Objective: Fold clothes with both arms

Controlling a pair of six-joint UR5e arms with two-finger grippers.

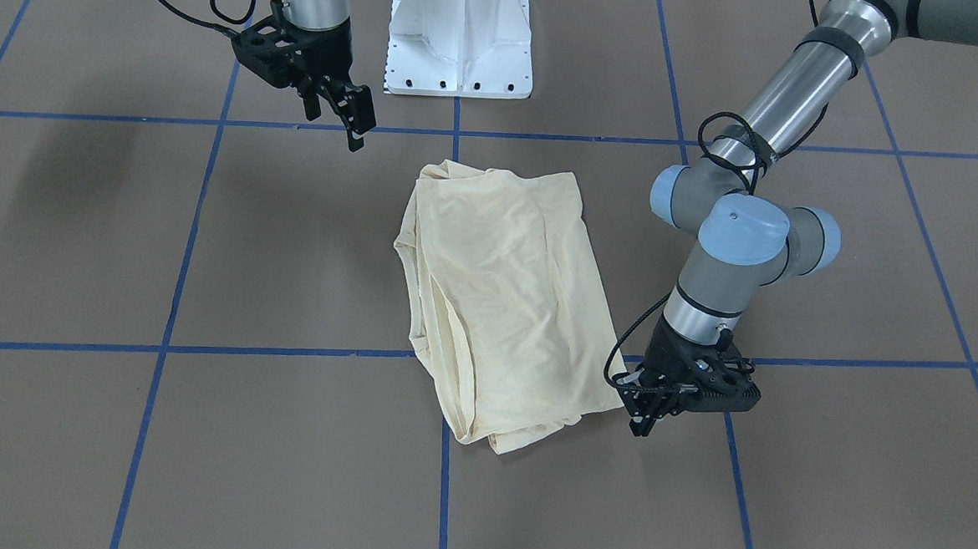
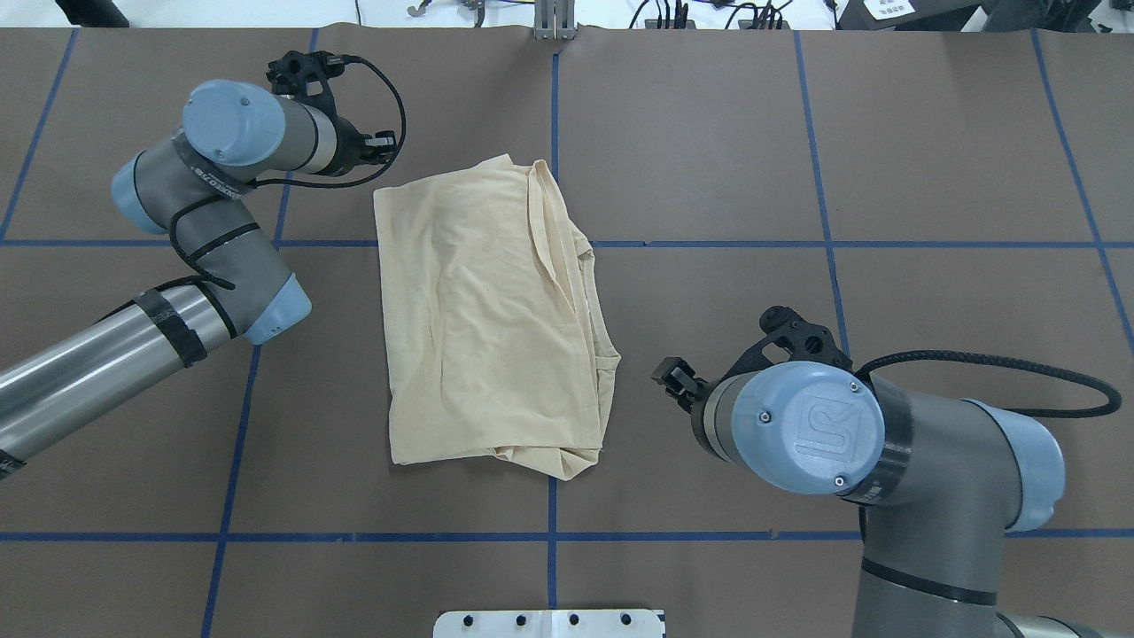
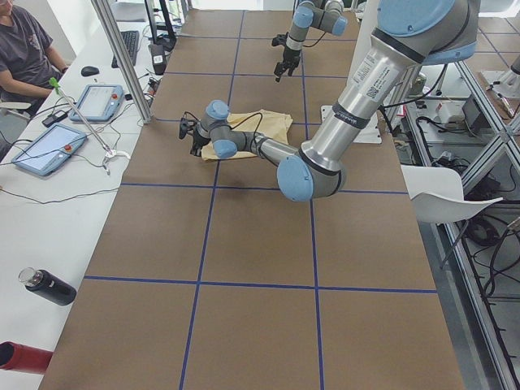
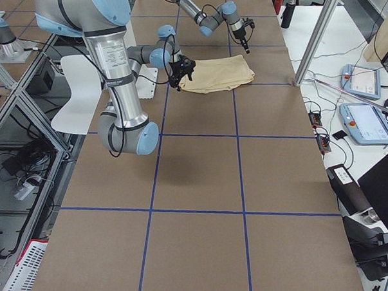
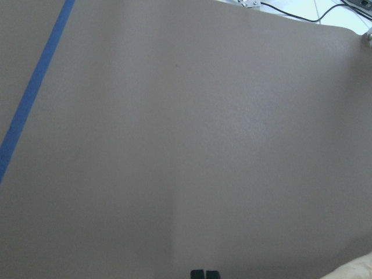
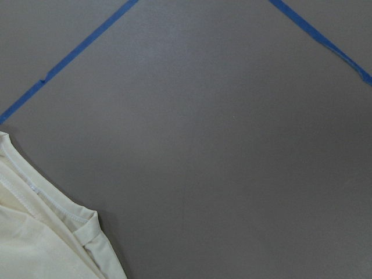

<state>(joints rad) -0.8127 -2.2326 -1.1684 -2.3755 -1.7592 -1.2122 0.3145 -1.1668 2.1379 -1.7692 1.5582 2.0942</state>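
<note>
Item: T-shirt, cream, thin knit.
Loc: mid-table, folded into a rough rectangle.
Handling (est.): light, limp, layers prob. slide apart. You'd want to pinch all layers at corners/hem.
Left gripper: fingers together, empty, just beside the shirt's corner away from the robot.
Right gripper: fingers apart, empty, off the shirt.

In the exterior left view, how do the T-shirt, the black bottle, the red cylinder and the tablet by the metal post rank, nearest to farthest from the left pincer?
From the left pincer:
1. T-shirt, right beside it.
2. Tablet, on the side desk.
3. Black bottle, on the desk nearer the camera.
4. Red cylinder, at the bottom-left corner.
</note>
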